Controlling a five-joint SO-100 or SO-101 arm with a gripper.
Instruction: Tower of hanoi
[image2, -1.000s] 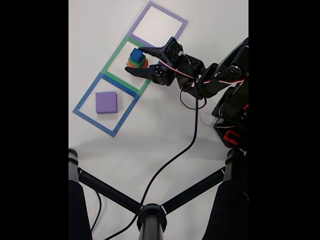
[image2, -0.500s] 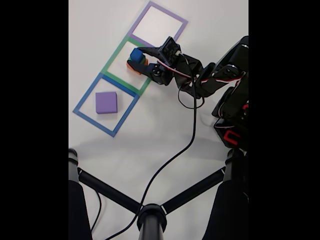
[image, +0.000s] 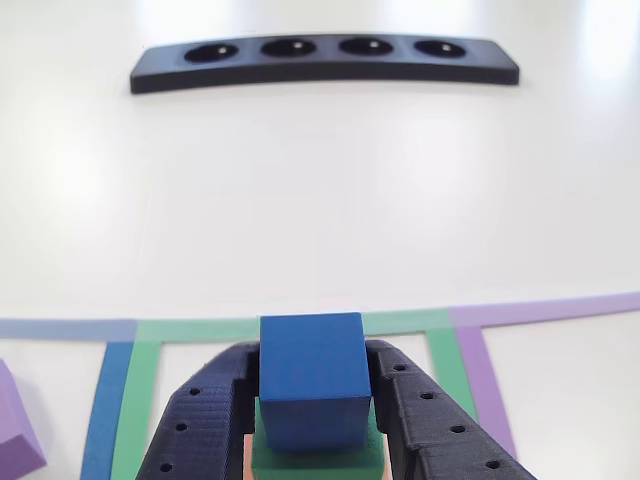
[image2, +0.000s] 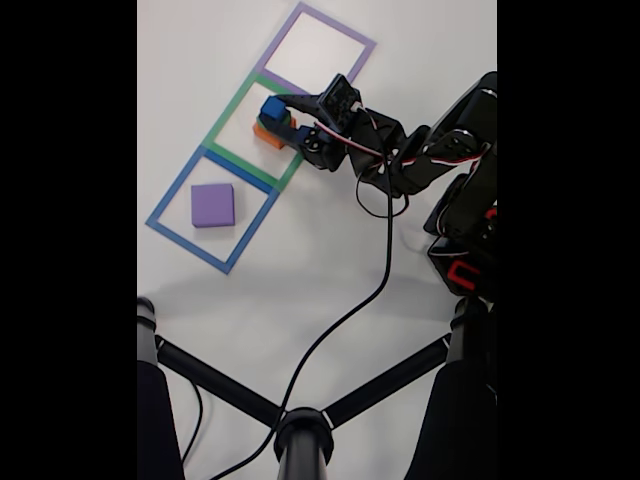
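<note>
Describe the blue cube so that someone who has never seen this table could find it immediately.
On the white table, three taped squares lie in a row: blue, green, purple. In the green middle one stands a small stack, between the fingers of the black gripper. The blue cube tops it, above a green block; the lilac block lies alone in the blue square.

You get bright, even overhead light: glare washes the table toward twelve o'clock in the other view, where the far strip blurs; the fixed view is soft, with faint shadows
</note>
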